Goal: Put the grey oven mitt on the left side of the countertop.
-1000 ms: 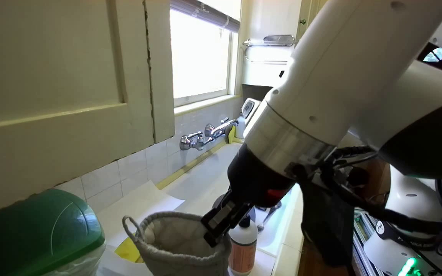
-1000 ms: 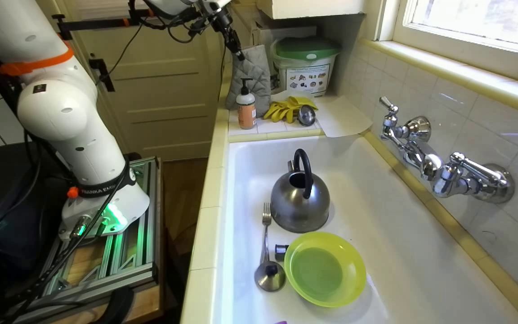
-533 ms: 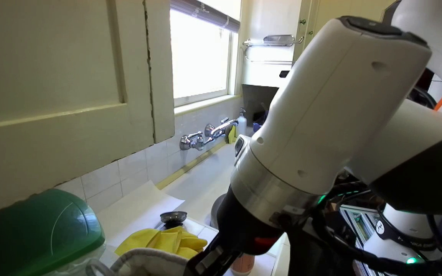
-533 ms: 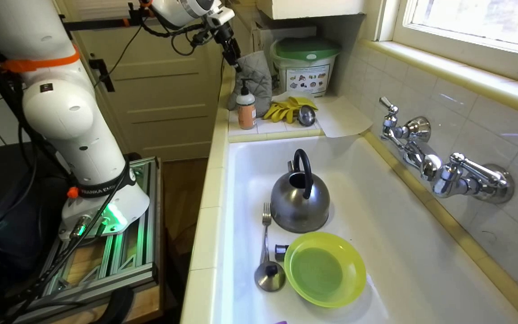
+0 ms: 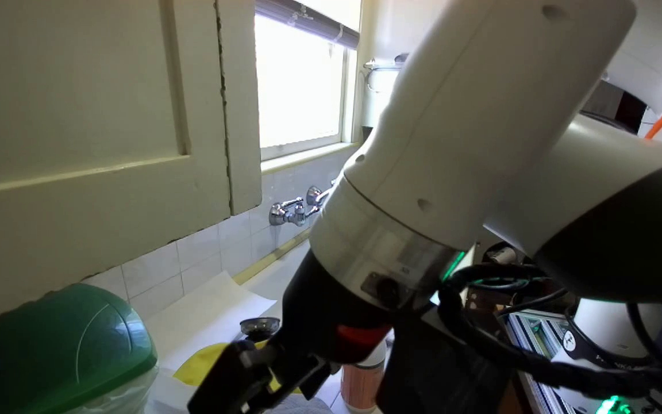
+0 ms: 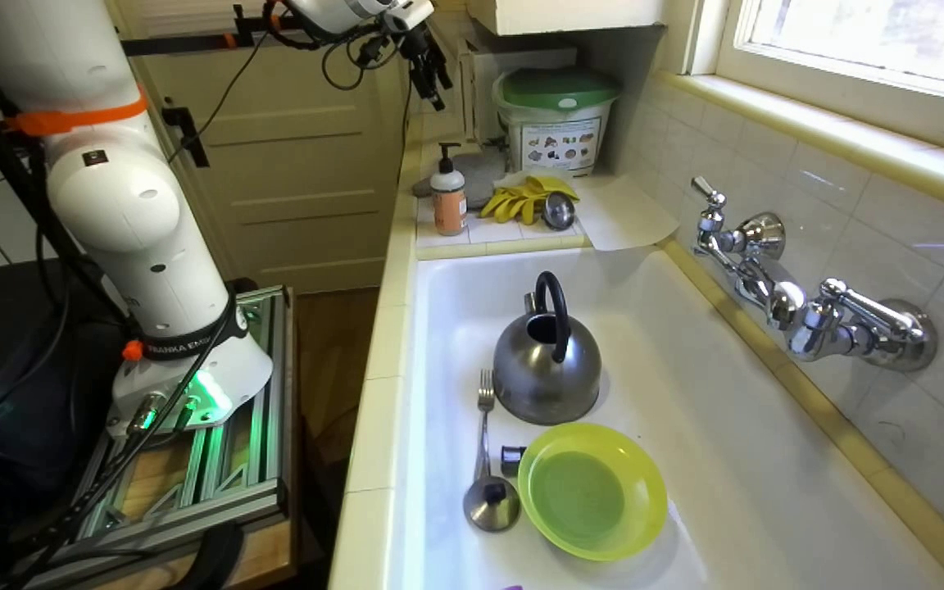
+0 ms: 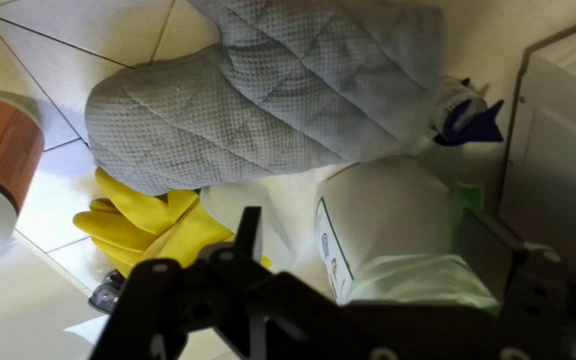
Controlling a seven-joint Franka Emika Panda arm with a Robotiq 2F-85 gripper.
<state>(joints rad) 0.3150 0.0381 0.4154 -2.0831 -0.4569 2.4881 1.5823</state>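
The grey oven mitt [image 7: 248, 115] lies flat on the tiled countertop [image 7: 103, 35], filling the upper middle of the wrist view. In an exterior view the mitt [image 6: 487, 170] rests behind the soap bottle [image 6: 449, 201], which hides part of it. Just a grey edge of the mitt [image 5: 302, 406] shows at the bottom in an exterior view. My gripper [image 6: 442, 96] hangs above the mitt, apart from it. Its jaws stand wide with nothing between them, and in the wrist view the gripper [image 7: 362, 215] appears below the mitt.
Yellow gloves [image 6: 521, 198] and a metal strainer [image 6: 559, 211] lie beside the mitt. A green-lidded bin [image 6: 558, 123] stands behind, under the cabinet [image 5: 89, 115]. In the sink are a kettle [image 6: 550, 377], a green bowl [image 6: 591, 492] and a fork [image 6: 485, 401].
The mitt hung upright from the shut gripper and came down a little. Now it is let go and has dropped flat. The jaws have opened and the gripper has risen.
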